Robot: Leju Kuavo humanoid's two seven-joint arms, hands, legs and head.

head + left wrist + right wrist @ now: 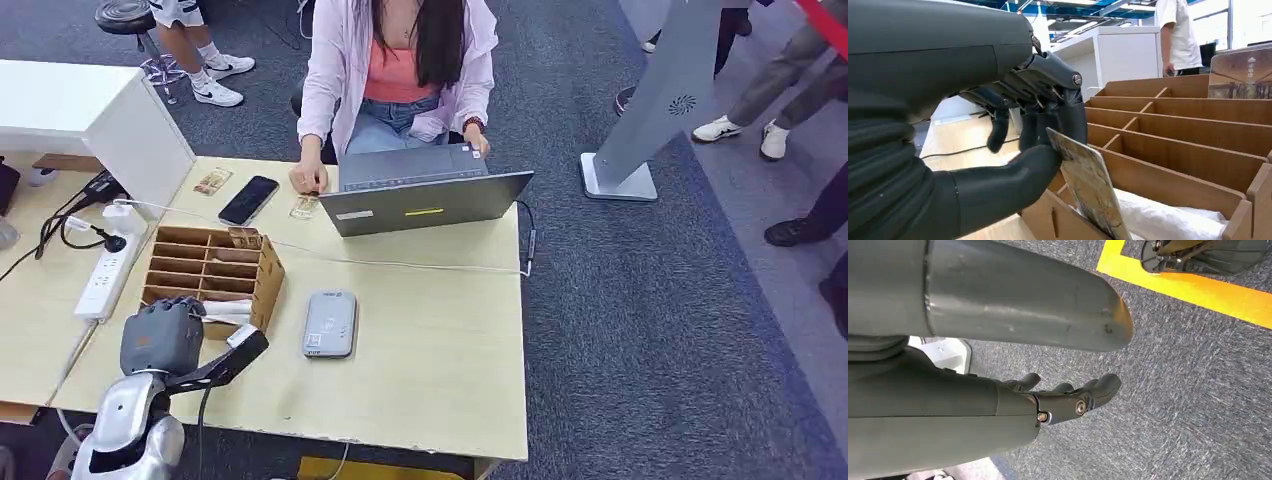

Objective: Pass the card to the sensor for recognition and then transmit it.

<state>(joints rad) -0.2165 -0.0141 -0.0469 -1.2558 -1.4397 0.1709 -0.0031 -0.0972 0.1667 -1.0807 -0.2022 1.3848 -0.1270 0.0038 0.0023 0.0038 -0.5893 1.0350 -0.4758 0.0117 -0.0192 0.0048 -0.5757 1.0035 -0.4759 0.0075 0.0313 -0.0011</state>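
My left hand (pixel 163 335) is at the near end of the wooden slotted card rack (pixel 212 272). In the left wrist view the left hand (pixel 1013 150) pinches a printed card (pixel 1090 187) between thumb and fingers, its lower end still inside the rack's nearest slot (pixel 1168 190). Another card (pixel 1240 74) stands upright in a far slot. The grey card sensor (pixel 330 323) lies flat on the table just to the right of the rack. My right hand (pixel 1068 397) hangs over grey carpet, fingers loosely extended and holding nothing.
A person sits behind an open grey laptop (pixel 425 195) at the table's far edge. A black phone (pixel 248 200), loose cards (pixel 212 181), a white power strip (pixel 105 275) and cables lie around the rack. White wrapping (pixel 1168 220) sits in the rack's nearest slot. A white cabinet (pixel 90 115) stands at the left.
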